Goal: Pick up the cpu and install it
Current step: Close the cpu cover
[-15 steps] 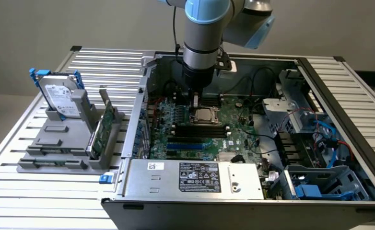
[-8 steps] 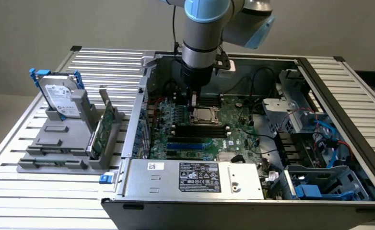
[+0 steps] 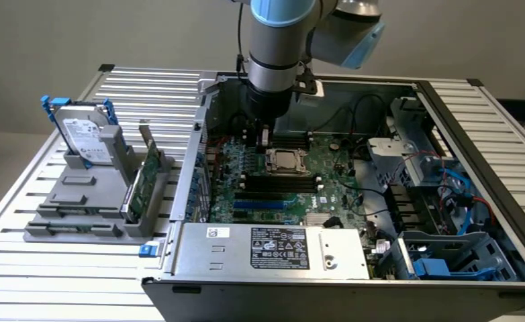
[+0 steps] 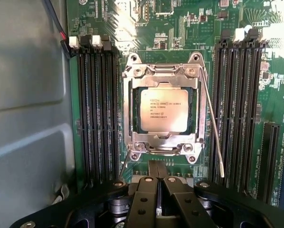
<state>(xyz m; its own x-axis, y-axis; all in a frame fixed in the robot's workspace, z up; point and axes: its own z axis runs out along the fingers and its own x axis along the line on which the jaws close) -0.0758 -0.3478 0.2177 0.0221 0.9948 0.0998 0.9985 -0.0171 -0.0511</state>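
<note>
**Flat in its socket: the cpu; gripper clenched, holding nothing**

Grey top up, small writing across it. Ringed by a silver socket frame with screws at the corners. Just beside the frame, a thin metal rod, slanting. On 2 sides, rows of long black slots, all on the green board.

Near the frame's edge, 2 black fingers pressed tight together, apart from the cpu.

In the exterior view, gripper pointing straight down from the arm inside the open computer case, tip just over the board, close to the socket.

At the near end of the case, a grey box with a black label. Toward the exterior view's left, on the slatted table, a grey stand with a hard drive standing up in it and a long green card on its edge.
</note>
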